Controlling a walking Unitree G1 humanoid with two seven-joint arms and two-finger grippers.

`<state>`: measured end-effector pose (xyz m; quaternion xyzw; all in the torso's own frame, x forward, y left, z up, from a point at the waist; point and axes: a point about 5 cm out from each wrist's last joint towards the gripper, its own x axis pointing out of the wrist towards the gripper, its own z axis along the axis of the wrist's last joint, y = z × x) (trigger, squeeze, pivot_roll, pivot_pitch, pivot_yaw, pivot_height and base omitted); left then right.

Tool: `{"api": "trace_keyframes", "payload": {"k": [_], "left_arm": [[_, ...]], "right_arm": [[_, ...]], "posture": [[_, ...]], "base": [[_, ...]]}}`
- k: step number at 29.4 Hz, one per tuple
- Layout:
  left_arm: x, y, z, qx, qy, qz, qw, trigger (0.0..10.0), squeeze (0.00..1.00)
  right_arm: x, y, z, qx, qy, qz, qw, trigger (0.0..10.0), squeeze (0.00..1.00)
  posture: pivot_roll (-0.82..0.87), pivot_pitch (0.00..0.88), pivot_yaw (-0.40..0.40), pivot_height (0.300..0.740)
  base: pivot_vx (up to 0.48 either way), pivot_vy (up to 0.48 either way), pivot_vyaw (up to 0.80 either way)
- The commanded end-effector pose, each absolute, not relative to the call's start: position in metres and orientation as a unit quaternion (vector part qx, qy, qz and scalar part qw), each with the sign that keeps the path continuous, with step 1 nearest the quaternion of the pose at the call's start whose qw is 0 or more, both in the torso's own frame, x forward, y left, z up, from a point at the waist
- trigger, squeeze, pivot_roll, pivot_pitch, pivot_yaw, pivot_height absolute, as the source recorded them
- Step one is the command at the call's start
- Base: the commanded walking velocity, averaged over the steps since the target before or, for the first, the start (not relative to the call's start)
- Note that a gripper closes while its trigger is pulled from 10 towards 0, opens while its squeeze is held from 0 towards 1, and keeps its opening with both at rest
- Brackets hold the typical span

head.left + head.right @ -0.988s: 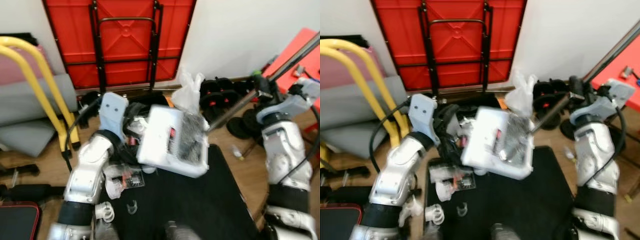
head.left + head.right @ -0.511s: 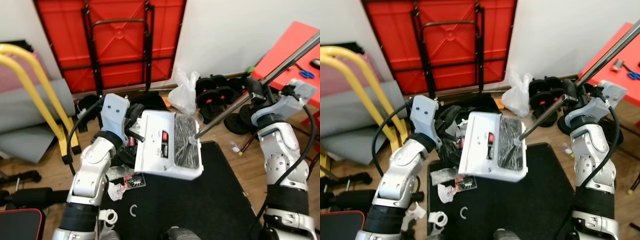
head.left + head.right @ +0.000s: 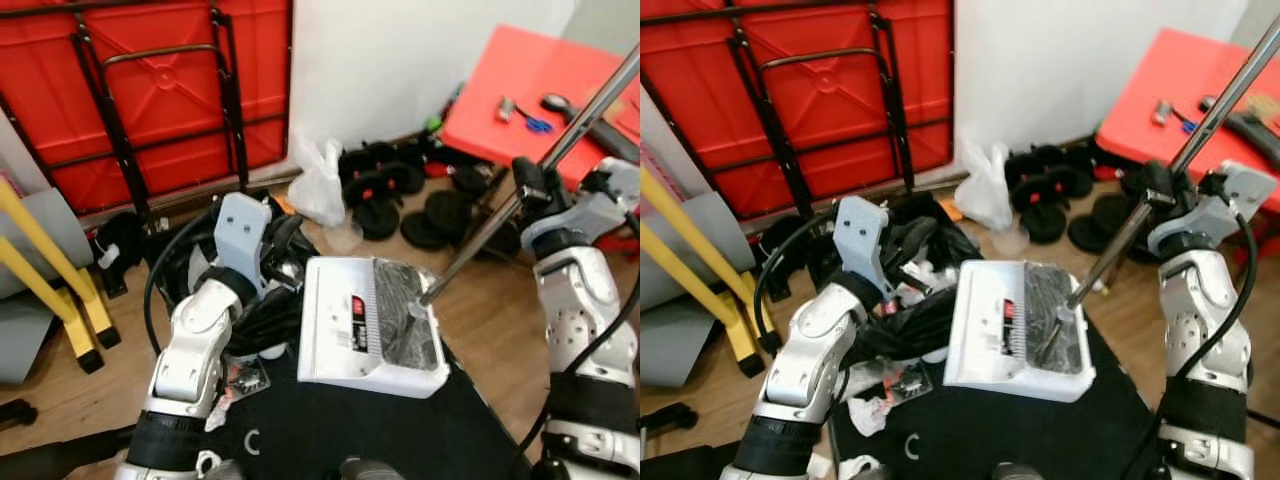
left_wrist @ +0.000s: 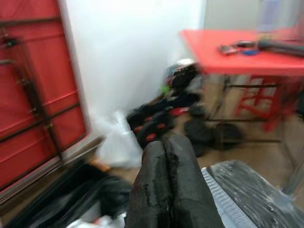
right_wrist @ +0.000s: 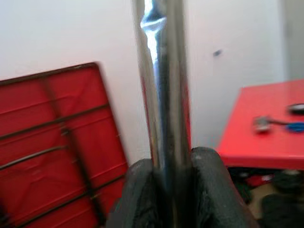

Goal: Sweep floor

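A metal broom pole slants up to the right, and my right gripper is shut on it; the right wrist view shows both fingers clamping the pole. The broom's black bristles lie in a white dustpan with a comb edge, which hangs tilted above a black mat. My left gripper sits just behind the dustpan's left side, over a heap of black bags. Its fingers are pressed shut with nothing seen between them. The dustpan's rim shows close beside them.
A red folded table leans on the back wall; a red table with tools stands at right. A white plastic bag, black weights and a yellow frame crowd the wooden floor. Litter lies by the mat.
The whole view has swung to the right. The dustpan and broom head now hang lower and flatter in front of me. Both grippers keep the same hold.
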<state>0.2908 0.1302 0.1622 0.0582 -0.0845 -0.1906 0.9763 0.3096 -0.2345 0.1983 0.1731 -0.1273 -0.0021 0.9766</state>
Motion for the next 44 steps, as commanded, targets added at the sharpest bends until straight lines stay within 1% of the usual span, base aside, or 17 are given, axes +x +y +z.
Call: {"api": "trace_keyframes", "payload": {"k": [1,15,29,34,40,44], "left_arm": [[0.290,0.118,0.164,0.054,-0.087,-0.211,0.972,10.0,0.00],[0.290,0.119,0.164,0.055,-0.086,-0.211,0.972,10.0,0.00],[0.289,0.118,0.164,0.054,-0.086,-0.211,0.972,10.0,0.00],[0.287,0.117,0.164,0.053,-0.087,-0.213,0.972,10.0,0.00],[0.285,0.115,0.164,0.053,-0.085,-0.216,0.971,10.0,0.00],[0.283,0.115,0.163,0.054,-0.084,-0.217,0.971,10.0,0.00]], "right_arm": [[0.305,-0.247,0.215,0.170,-0.169,-0.020,0.971,10.0,0.00],[0.305,-0.247,0.216,0.169,-0.169,-0.021,0.971,10.0,0.00],[0.310,-0.244,0.226,0.159,-0.180,0.003,0.971,10.0,0.00],[0.310,-0.241,0.231,0.153,-0.187,0.019,0.970,10.0,0.00],[0.314,-0.245,0.231,0.152,-0.184,0.014,0.971,10.0,0.00],[0.315,-0.247,0.231,0.154,-0.181,0.009,0.971,10.0,0.00]], "posture": [[-0.17,0.081,-0.132,0.740],[-0.17,0.083,-0.132,0.740],[-0.18,0.092,-0.139,0.740],[-0.17,0.091,-0.140,0.740],[-0.17,0.093,-0.145,0.740],[-0.16,0.103,-0.152,0.740]], "base": [[0.262,0.000,0.00],[0.265,0.000,0.00],[0.269,0.000,0.00],[0.277,0.000,0.80],[0.281,0.000,0.80],[0.281,0.000,0.00]]}}
